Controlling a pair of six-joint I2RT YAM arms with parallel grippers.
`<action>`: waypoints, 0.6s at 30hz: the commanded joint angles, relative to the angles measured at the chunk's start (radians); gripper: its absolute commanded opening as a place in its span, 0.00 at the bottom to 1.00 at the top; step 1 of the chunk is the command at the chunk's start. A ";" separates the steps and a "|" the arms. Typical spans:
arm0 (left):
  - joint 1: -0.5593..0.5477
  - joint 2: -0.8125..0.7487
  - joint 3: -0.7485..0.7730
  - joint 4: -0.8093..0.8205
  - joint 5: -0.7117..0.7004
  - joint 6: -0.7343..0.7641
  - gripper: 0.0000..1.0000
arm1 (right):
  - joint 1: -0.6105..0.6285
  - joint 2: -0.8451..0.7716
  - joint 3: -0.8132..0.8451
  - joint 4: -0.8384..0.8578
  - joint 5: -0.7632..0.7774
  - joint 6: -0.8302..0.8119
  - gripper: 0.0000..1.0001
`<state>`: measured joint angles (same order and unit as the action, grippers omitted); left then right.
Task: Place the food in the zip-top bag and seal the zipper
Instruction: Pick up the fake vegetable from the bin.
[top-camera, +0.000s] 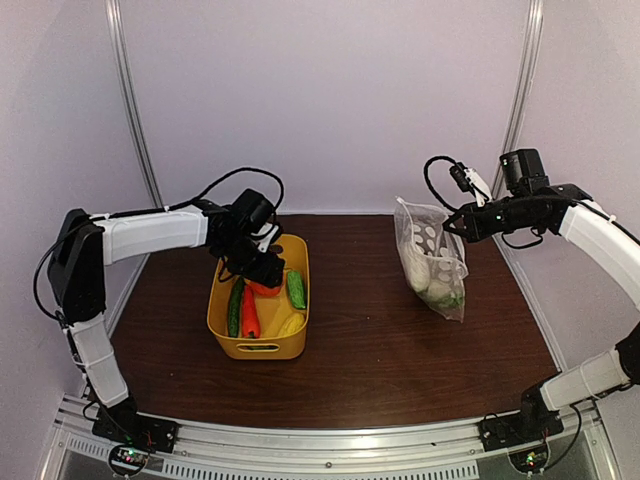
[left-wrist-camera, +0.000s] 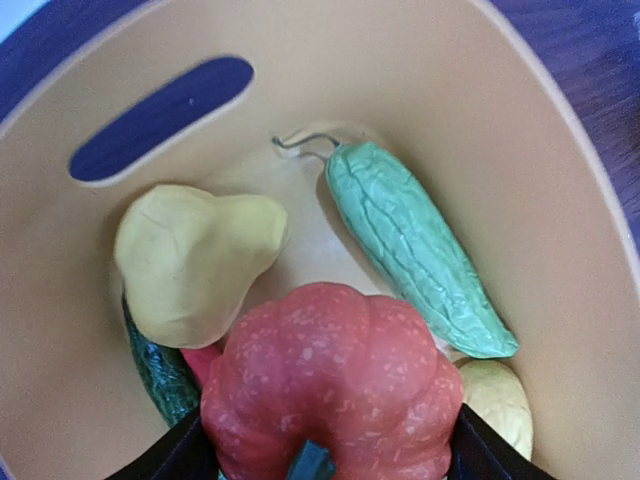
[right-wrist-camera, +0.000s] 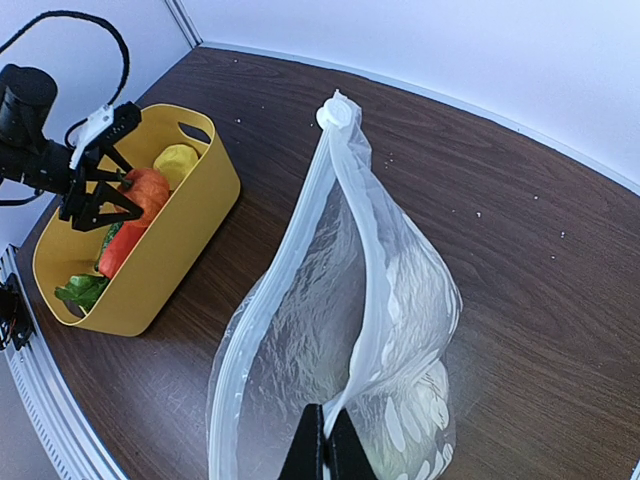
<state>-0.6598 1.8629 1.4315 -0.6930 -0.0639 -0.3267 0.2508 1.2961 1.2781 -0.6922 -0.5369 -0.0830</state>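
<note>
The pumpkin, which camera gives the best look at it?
The left wrist view: the pumpkin fills the lower middle, close up, with the left gripper against both its sides. The top view shows only a small orange patch under that gripper in the yellow tub; the right wrist view shows it small and far off.

Yellow tub (top-camera: 257, 346); white-dotted clear bag (top-camera: 432, 256)

A lab test booth: white panels (top-camera: 330, 100), aluminium rail (top-camera: 330, 440).
</note>
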 joint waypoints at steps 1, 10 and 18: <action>0.003 -0.080 0.068 -0.026 -0.008 0.024 0.47 | -0.007 0.006 0.007 0.006 0.012 -0.009 0.00; 0.002 -0.134 0.143 -0.009 0.032 0.039 0.11 | -0.007 0.004 0.006 0.001 0.012 -0.012 0.00; -0.068 -0.165 0.174 0.210 0.105 0.056 0.00 | -0.007 0.013 -0.010 -0.003 0.001 -0.025 0.00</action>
<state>-0.6792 1.7191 1.5547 -0.6384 0.0006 -0.2951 0.2508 1.2972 1.2778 -0.6922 -0.5373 -0.0872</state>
